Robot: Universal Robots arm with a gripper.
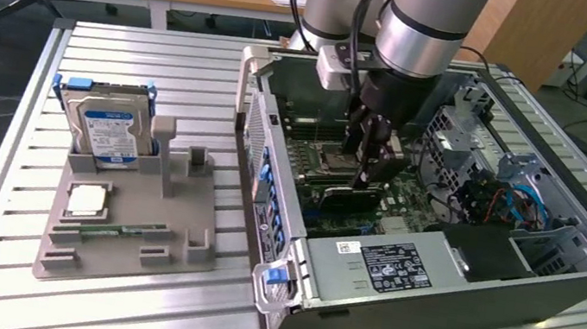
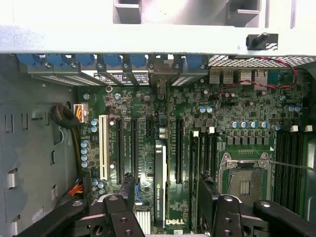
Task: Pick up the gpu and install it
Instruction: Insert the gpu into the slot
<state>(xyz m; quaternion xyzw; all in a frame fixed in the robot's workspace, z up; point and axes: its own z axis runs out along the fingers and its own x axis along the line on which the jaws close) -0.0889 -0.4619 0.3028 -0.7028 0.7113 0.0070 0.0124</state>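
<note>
Entry, mid-task. My gripper (image 1: 370,180) hangs inside the open grey desktop computer case (image 1: 555,282), which lies on its side on the ribbed aluminium table (image 1: 108,311). My two black fingers (image 2: 116,212) stand spread wide, with nothing between them.

The gpu (image 2: 159,185), a thin green expansion card with a black cooler face, stands on edge in a slot of the green motherboard (image 2: 227,108). In the wrist view it runs straight up the gap between my fingers, its silver bracket end towards the case's rear wall with the blue retaining clips (image 2: 111,61). In the exterior view it sits just below my fingertips, among the black slots beside the bare silver CPU socket (image 2: 244,180).

Grey plastic parts tray (image 1: 127,227), on the exterior view's left, well apart from the case: still carries the silver hard drive with blue label (image 1: 106,132), a square silver processor chip (image 1: 86,201) and a narrow green RAM stick (image 1: 120,232). The card's place there looks vacated.

Judgement: pick-up and carry are done; the step in hand is the release at the slot. I cannot tell whether the card edge is fully home. The next move calls for a clean lift, straight and without brushing the card or the neighbouring slots.
</note>
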